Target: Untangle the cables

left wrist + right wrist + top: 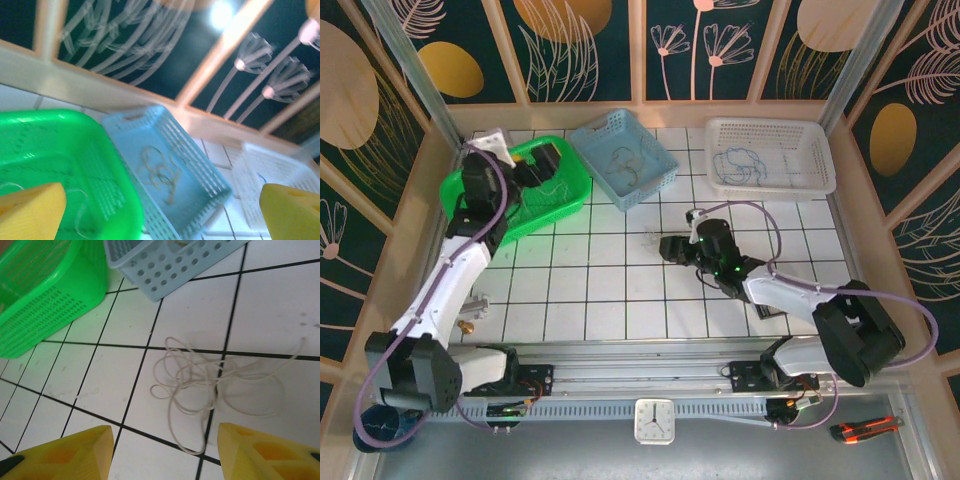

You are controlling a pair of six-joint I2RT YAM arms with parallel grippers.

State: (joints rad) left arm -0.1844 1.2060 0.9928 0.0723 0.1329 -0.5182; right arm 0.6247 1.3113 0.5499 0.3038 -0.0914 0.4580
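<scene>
While most of the cables sit sorted in baskets, one pale cable (200, 385) lies loose on the white-tiled bench (280, 305). It is a small clump of overlapping loops, with one long strand trailing away to the right. From above it is only a faint mark (648, 238) on a tile, just in front of the blue basket (623, 158).

The right hand (167, 455) hangs just short of this clump. Its yellow fingers (65, 452) are partly open, one on each side, and hold nothing. In the overhead view the right hand (672, 248) reaches in low from the right, near the middle of the bench (580, 290).

Grey-brown cables (625, 160) lie looped on the floor of the blue basket, and in the left wrist view they show as pale rings (162, 175). Blue cables (745, 165) lie in the white basket (820, 150) at the far right. A few thin pale strands (80, 215) rest in the green basket (60, 150).

The left hand (548, 165) hovers over the green basket (575, 195) at the far left. Its fingers (30, 210) are wide apart and empty, with the gap between them (160, 215) facing the green and blue baskets. The blue basket (200, 170) stands just beside the green one, and the white basket (280, 165) is further right.

At the near edge, a small clock (653, 420) sits between the arm bases, and an orange-and-black cutter (865, 428) lies to the right.
</scene>
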